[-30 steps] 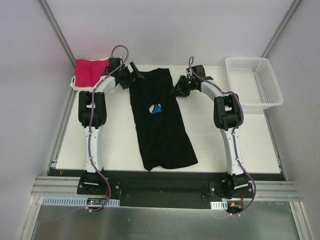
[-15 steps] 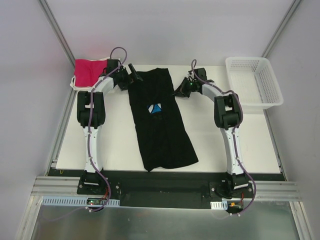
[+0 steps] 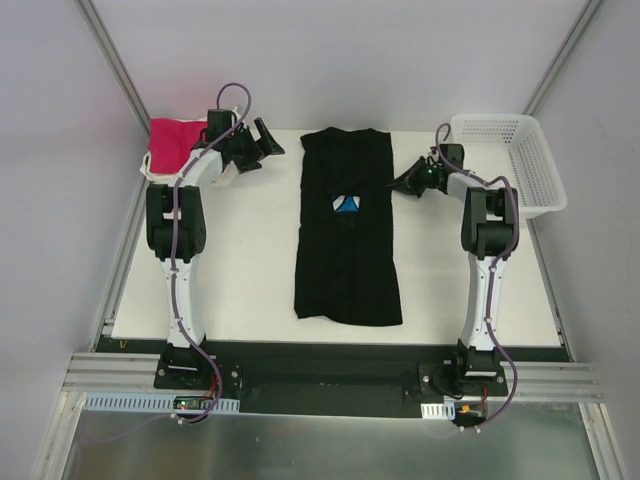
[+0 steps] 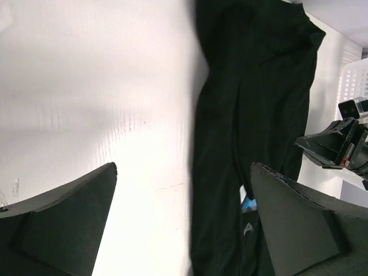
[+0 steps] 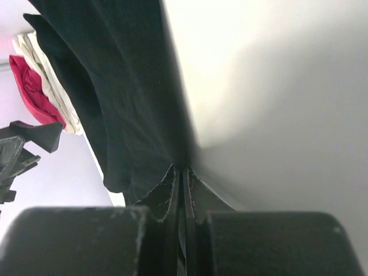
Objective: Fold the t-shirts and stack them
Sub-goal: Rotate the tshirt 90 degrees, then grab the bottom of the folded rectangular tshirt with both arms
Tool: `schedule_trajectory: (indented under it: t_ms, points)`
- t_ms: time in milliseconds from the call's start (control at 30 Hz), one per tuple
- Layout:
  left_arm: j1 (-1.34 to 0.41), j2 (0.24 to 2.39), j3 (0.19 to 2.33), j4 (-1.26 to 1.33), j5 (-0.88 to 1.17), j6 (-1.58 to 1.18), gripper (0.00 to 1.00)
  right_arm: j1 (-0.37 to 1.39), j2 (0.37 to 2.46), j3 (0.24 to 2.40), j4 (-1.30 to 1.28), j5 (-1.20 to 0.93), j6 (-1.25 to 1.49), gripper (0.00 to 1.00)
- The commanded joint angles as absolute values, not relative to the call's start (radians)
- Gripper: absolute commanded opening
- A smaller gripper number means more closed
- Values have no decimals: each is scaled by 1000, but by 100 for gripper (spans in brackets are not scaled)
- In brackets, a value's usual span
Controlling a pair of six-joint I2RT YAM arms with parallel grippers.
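The black t-shirt lies lengthwise on the white table, its blue print partly folded in. My right gripper is at the shirt's right edge near the collar end and is shut on that edge; black cloth fills only the left part of its wrist view, with bare white table on the right. My left gripper is open and empty, apart from the shirt's far left corner. Its wrist view shows the shirt between its fingers. The magenta-pink shirt lies on white/cream ones at the far left corner.
A white mesh basket stands at the far right, just right of my right arm. The pink and cream pile and my left gripper show in the right wrist view. Frame posts stand at both back corners.
The black shirt has slid to the right and lies straighter, pulled by my right gripper. My left gripper has come off the shirt and stands open to its left.
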State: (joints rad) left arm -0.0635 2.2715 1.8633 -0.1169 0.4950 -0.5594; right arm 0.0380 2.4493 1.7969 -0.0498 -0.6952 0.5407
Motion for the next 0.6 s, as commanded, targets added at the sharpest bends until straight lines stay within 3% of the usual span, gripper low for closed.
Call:
schedule_trajectory:
  t_ms: [0, 33, 167, 333, 567]
  points:
    - [-54, 2200, 1842, -115, 525, -529, 99, 2, 2369, 1684, -8, -629, 523, 1]
    - [-54, 2198, 1839, -115, 525, -528, 99, 3, 2364, 1680, -5, -633, 523, 2]
    - [-54, 2188, 1827, -115, 546, -525, 99, 3, 2359, 1671, -5, -660, 520, 32]
    - [-55, 2166, 1802, -112, 627, -497, 99, -23, 2300, 1654, -41, -657, 482, 39]
    - [-55, 2100, 1711, -130, 859, -422, 99, -46, 2103, 1511, -120, -592, 379, 39]
